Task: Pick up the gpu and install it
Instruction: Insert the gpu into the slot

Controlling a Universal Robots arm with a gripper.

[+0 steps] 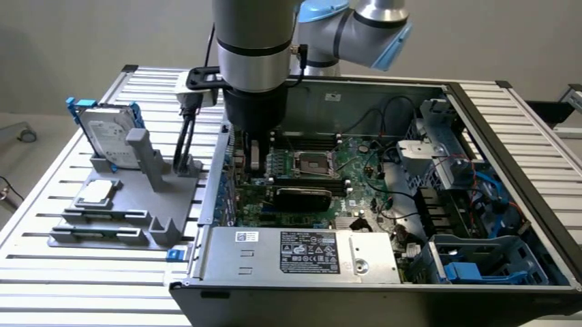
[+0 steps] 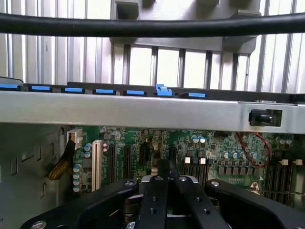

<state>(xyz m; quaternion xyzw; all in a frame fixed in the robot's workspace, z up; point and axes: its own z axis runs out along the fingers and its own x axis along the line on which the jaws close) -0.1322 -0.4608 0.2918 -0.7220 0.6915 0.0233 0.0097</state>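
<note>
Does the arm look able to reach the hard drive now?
Probably yes. The hard drive stands upright outside the computer case, uncovered above; the arm, low inside the case, must first rise over its wall.

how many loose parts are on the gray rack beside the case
4 on the rack: a hard drive standing at its far end, a cpu chip lying flat nearer the camera, and two thin memory sticks low in its slots.

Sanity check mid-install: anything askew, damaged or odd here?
Nothing stands out. The gripper is shut, low inside the open case, above the motherboard slots. Outside, the hard drive stands upright in the grey fixture. Nothing looks spilled or broken.
</note>
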